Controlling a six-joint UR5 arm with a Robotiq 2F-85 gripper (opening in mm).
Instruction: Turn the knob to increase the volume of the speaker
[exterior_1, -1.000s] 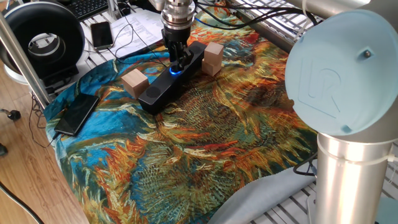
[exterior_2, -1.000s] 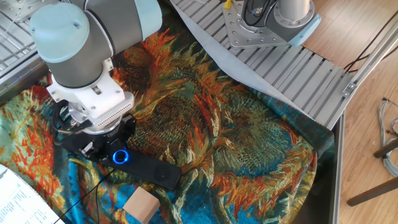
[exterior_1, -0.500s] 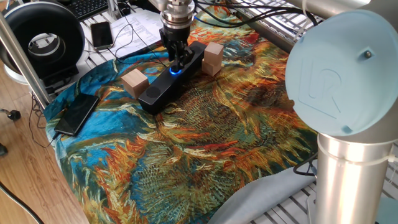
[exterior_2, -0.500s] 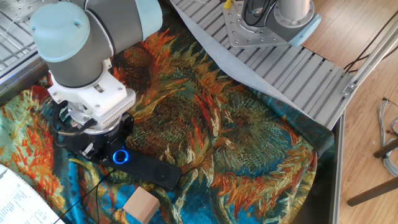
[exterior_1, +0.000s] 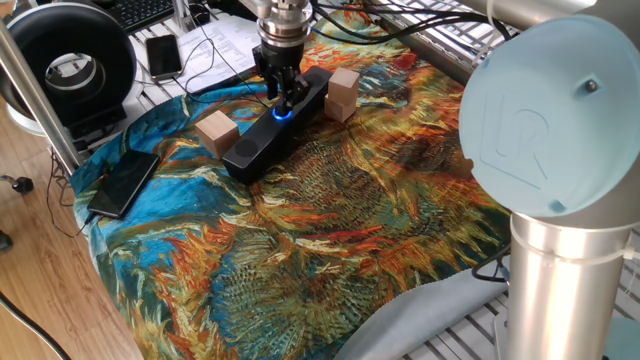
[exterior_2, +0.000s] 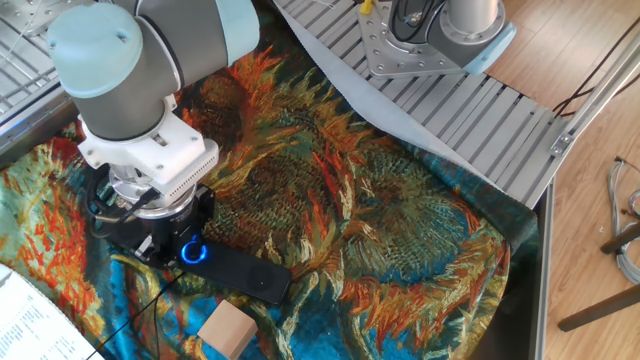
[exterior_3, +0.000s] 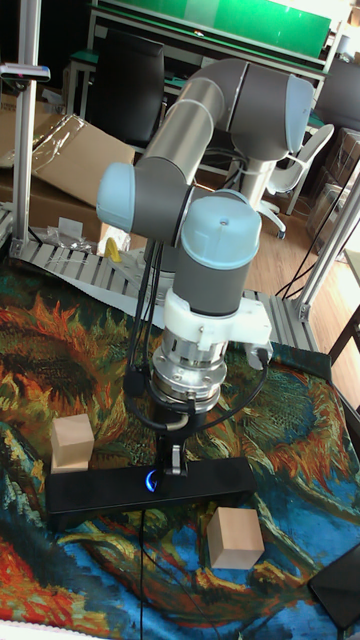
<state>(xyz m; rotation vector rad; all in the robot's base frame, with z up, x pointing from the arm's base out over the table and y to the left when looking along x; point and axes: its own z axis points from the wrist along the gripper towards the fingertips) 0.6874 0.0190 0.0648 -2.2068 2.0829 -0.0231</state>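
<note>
Since 1 second ago we see our gripper (exterior_1: 279, 92) rotated slightly, pointing straight down, fingers closed around the knob (exterior_1: 281, 112) mid-top of the speaker (exterior_1: 277, 125), 3 wooden blocks (exterior_1: 216, 132) flanking it.

1. A cloth with a sunflower print (exterior_1: 330, 210) in blue, orange and gold covers the table.
2. The speaker (exterior_1: 262, 142) lies on it at an angle.
3. One wooden block (exterior_1: 216, 132) and two stacked wooden blocks (exterior_1: 343, 92) flank the bar.
4. A flat black phone (exterior_1: 124, 183) lies at the cloth's edge.
</note>
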